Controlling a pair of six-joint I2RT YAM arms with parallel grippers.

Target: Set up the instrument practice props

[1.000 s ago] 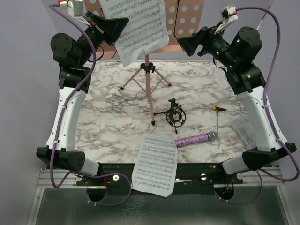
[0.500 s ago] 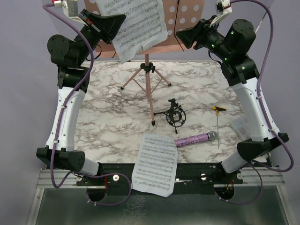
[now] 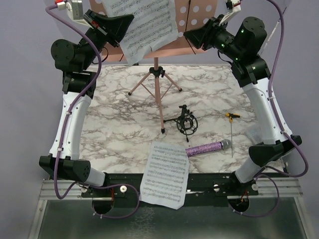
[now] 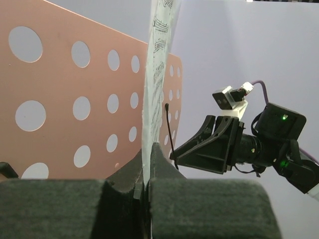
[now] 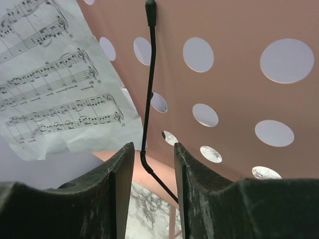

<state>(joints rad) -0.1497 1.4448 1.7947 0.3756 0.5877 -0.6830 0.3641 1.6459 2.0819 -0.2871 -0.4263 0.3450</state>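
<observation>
Marble-veined desk (image 3: 114,124) top offers open room along its left side, between the left arm and the tripod legs, and again toward the far right corner. One white sheet-music page (image 3: 164,174) overhangs the near edge. The glittery purple microphone (image 3: 207,148) lies just beside it, and the small black shock-mount (image 3: 187,122) sits near the middle. A yellow-handled screwdriver (image 3: 232,124) lies toward the right edge.

By the far edge the pink perforated music stand (image 5: 239,20) rises on thin legs, its plate cut off at the top of the overhead view. The left gripper (image 4: 146,191) is clamped on the edge of a second, creased page (image 3: 147,30) in front of that plate. The right gripper (image 5: 154,149) stands narrowly parted astride the stand's thin black wire arm (image 5: 149,64), its fingers not visibly touching it. A pale item at the right edge is mostly hidden behind the right arm.
</observation>
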